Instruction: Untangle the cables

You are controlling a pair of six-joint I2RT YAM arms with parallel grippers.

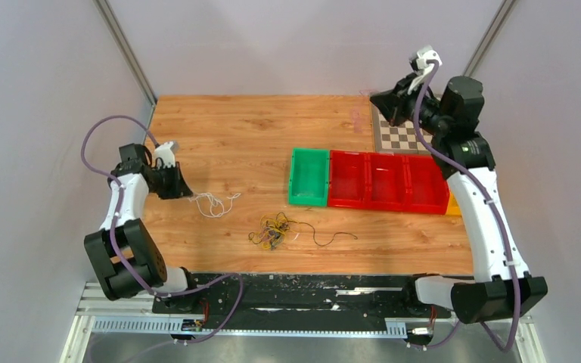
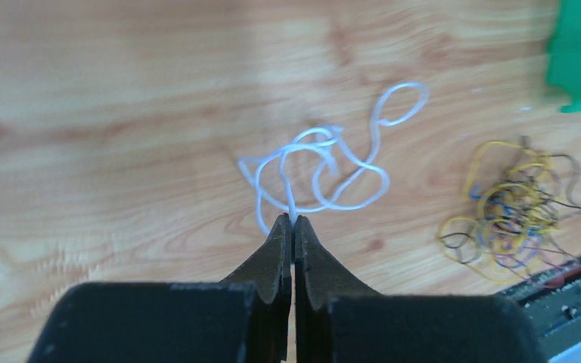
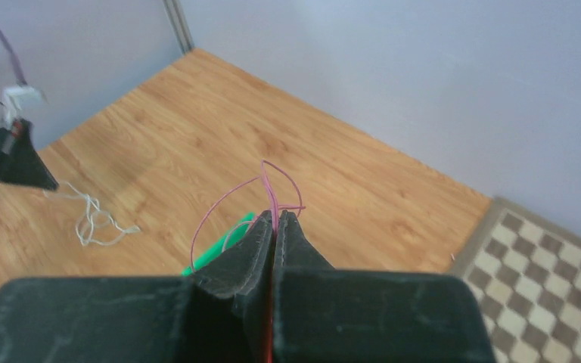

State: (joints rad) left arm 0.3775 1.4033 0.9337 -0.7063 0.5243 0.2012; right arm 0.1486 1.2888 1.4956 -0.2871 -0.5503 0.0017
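We see the left gripper [image 2: 293,221] closed on one end of a thin white cable [image 2: 288,197]. This cable lies in loose loops on the wooden table [image 1: 242,136], apart from the others. The right gripper [image 3: 274,218] is closed too. It pinches a thin pink wire [image 3: 271,193] and holds it up in the air near the checkered mat [image 1: 401,136]. The small snarl of yellow, dark and blue thin cables [image 1: 271,231] lies near the front edge, to the right of the white cable and in front of the green plastic bin [image 1: 309,178].
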